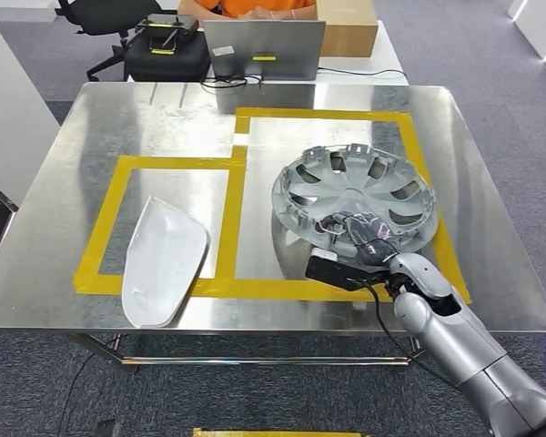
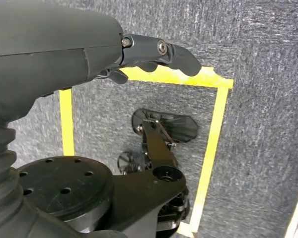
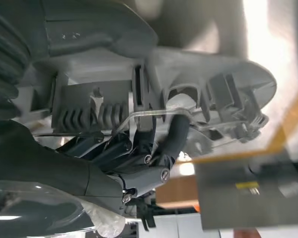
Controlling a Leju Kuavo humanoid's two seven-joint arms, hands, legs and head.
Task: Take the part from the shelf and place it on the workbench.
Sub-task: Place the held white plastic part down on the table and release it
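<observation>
Two parts on the counter, right hand gripping the hubcap near the right edge, white panel at the front edge, laptop beyond the far edge, left hand holding nothing, fingers loosely extended.

Head view: the right robot hand grips the near rim of the wheel cover, its fingers partly hidden among the spokes. The right arm is cut off by the lower right corner. A person in orange behind the laptop is cut off by the top edge.

Right wrist view: the wheel cover is blurred and the background beyond it overexposed.

Left wrist view: the left robot hand is cut off by the left edge; its fingers are loosely extended.
</observation>
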